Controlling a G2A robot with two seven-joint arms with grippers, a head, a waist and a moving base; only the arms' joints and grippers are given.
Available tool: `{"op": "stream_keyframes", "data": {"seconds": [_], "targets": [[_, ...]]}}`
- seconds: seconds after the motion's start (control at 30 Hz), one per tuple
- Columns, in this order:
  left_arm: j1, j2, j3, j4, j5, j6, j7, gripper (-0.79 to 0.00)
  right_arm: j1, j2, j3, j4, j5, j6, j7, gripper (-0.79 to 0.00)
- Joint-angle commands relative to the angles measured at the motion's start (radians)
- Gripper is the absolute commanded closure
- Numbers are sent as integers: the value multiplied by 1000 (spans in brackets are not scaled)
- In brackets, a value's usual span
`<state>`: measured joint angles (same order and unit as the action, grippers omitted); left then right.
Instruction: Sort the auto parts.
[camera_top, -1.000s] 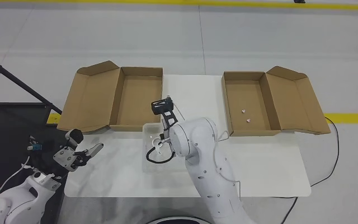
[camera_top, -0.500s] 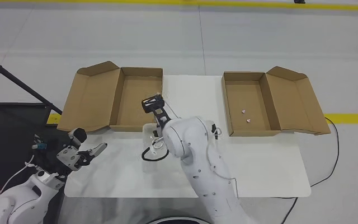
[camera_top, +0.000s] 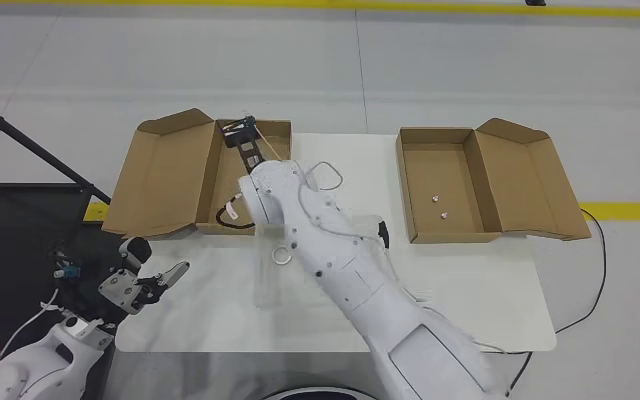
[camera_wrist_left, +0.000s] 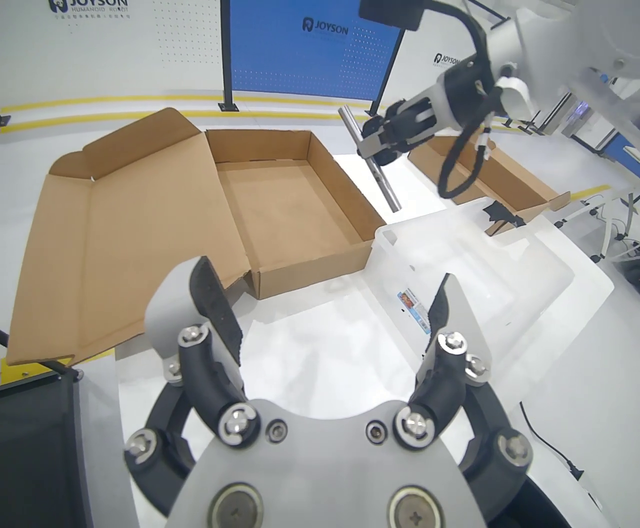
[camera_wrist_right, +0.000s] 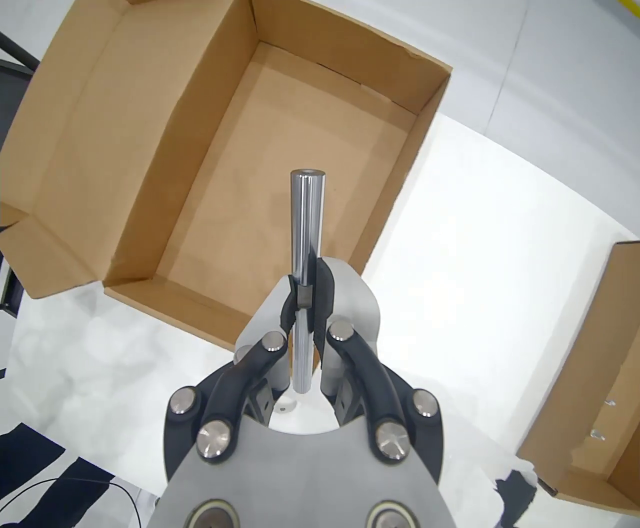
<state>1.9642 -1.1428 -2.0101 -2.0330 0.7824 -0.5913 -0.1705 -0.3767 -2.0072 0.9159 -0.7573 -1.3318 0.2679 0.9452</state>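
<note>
White table (camera_top: 480, 290) bearing two open cardboard boxes (camera_top: 440, 165); grey floor (camera_top: 450, 60); yellow line (camera_top: 450, 9)

Bin (camera_wrist_left: 465, 250) lies on table (camera_top: 480, 290) before left box (camera_top: 230, 165).

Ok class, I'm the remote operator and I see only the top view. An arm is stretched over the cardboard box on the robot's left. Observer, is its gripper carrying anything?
Observer: Yes, the right gripper is shut on a shiny metal rod.
Operator: Is the rod resting in the box?
Observer: No. It hangs tilted in the air, clear of the box, with both ends sticking out of the gripper.
Operator: And the other gripper?
Observer: The left gripper is open with nothing between its pads, facing a clear plastic bin.
</note>
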Motion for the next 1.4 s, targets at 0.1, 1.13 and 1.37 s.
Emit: {"op": "stream_keyframes", "data": {"seconds": [0.1, 1.13, 1.37], "targets": [[36, -4, -6, -13, 9, 11, 25, -785, 103, -27, -48, 221, 187, -42, -171, 0], [7, -7, 56, -11, 35, 35, -14, -785, 78, -35, -207, 388, 462, -41, -412, -342], [9, -7, 52, -10, 33, 36, -8, -785, 100, -32, -221, 357, 463, -17, -434, -372]]}}
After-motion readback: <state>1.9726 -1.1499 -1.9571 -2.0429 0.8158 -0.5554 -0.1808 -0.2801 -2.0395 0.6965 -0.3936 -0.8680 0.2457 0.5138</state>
